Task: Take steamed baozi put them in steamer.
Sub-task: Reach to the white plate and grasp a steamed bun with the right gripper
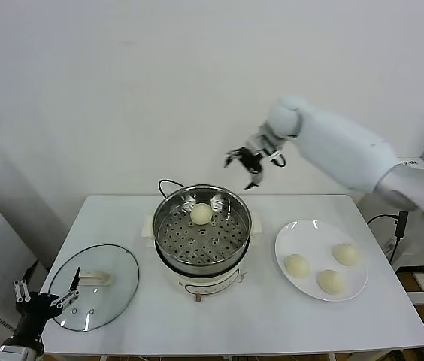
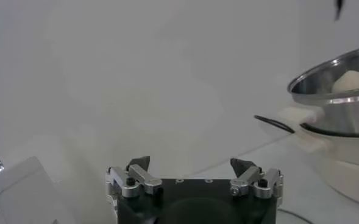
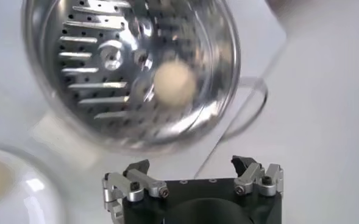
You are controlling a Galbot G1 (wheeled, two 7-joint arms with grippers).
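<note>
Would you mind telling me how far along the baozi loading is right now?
One baozi already lies on the perforated floor of the steamer. Nothing is in hand: the right gripper hangs open and empty above the steamer's far rim, and the left gripper is parked open beside the glass lid. Three baozi remain on the white plate.

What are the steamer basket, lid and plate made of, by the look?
Steamer: polished steel, going by its mirror reflections and punched holes; the base looks like cream plastic. Lid: clear glass, the table shows through it; the handle looks like white plastic. Plate: glossy white, probably ceramic, possibly melamine.
</note>
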